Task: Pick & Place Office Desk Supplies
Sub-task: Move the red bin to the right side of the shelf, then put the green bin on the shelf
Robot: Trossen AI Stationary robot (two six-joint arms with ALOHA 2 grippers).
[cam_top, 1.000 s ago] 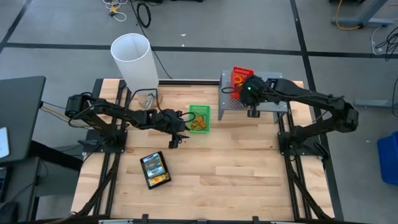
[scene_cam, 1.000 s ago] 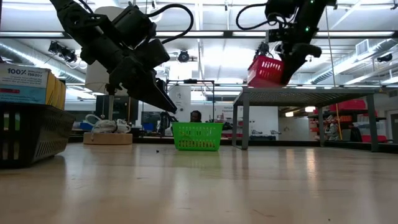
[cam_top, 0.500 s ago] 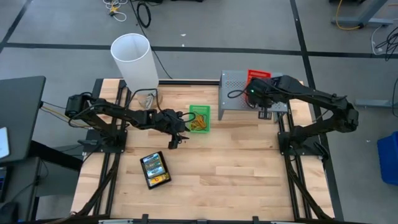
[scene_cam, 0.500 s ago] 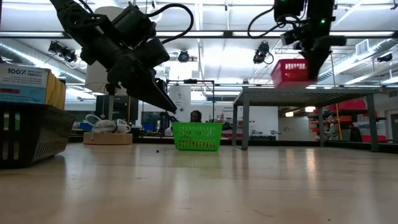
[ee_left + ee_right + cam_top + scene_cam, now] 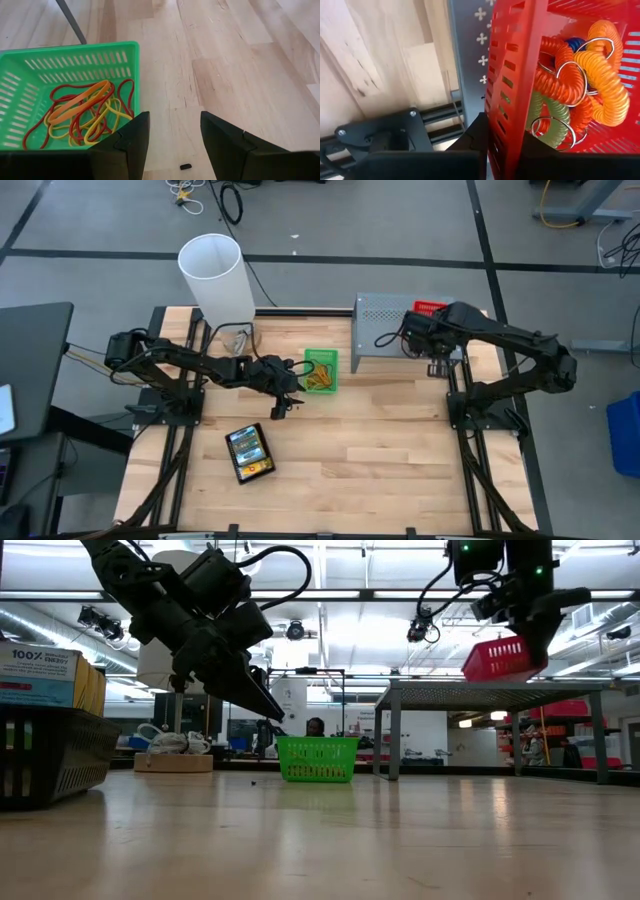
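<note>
We see the right gripper [image 5: 502, 145] clamped on the wall of the red tray [image 5: 503, 659] of coil bands [image 5: 580, 75], apparently lifted over the riser's [image 5: 385, 320] right end; the left gripper [image 5: 172, 142] hangs parted beside the green tray [image 5: 60, 75] of rubber bands [image 5: 82, 112].

Riser [image 5: 385, 315]: you have it at the table's back edge, on the right half.
Tilted tray [image 5: 430, 307]: over the riser's right end, pinched by its wall in the right gripper [image 5: 428, 320] — lifted clear of the riser top in the low view [image 5: 497, 658].
Coil bands [image 5: 575, 75]: inside that tray.
Slotted tray [image 5: 321, 370]: on the table, left of the riser, near mid-table.
Loose bands [image 5: 82, 112]: inside the slotted tray.
Left gripper [image 5: 290, 388]: just left of the slotted tray — above the table, fingers apart, nothing between them.
Cylinder [image 5: 216, 278]: back left corner, upright.
Crayon box [image 5: 248, 452]: you'll find it nearer the front edge, left of centre.
</note>
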